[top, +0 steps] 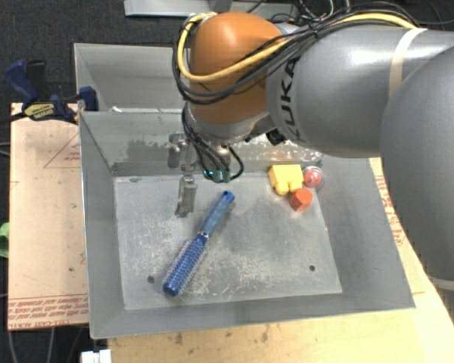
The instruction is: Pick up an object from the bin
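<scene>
Blue plastic bristled brush (200, 242), grey metal bin (272, 263); end effector (185, 195) beside handle, open-or-closed indiscernible; best grasped mid-handle, crosswise.

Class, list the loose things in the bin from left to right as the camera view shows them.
Blue brush → yellow block → red piece → pink ball

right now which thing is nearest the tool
The blue brush, its handle end beside the tool; the yellow block, red piece and pinkish ball cluster farther right.
</scene>
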`<state>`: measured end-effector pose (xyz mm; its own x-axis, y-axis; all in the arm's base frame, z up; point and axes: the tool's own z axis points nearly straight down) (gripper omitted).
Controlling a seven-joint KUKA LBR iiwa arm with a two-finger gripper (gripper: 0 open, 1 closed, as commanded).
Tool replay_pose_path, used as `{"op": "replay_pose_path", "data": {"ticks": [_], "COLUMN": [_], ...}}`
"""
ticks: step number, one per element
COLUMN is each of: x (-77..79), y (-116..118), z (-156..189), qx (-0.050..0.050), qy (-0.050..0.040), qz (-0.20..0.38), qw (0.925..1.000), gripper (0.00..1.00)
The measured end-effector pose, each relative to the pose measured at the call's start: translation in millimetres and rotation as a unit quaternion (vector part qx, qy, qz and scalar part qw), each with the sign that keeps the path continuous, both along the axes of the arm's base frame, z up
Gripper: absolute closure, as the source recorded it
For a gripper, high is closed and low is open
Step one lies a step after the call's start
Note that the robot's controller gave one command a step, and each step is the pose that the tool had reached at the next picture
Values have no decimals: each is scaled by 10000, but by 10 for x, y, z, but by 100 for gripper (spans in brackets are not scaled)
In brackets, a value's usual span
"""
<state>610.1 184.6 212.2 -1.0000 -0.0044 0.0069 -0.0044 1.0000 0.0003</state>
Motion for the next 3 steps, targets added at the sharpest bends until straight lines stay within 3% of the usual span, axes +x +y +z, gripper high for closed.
{"op": "replay_pose_path", "data": {"ticks": [1, 2, 3], "x": [-818, -683, -675], "y": [-177, -373, -363], "z": [-653, -1381, -1363], "qx": [9, 19, 22], "qy": [-3, -10, -28], "qz": [2108, 3875, 3876], "qw": [9775, 9219, 9218], "gripper": [0, 0, 100]}}
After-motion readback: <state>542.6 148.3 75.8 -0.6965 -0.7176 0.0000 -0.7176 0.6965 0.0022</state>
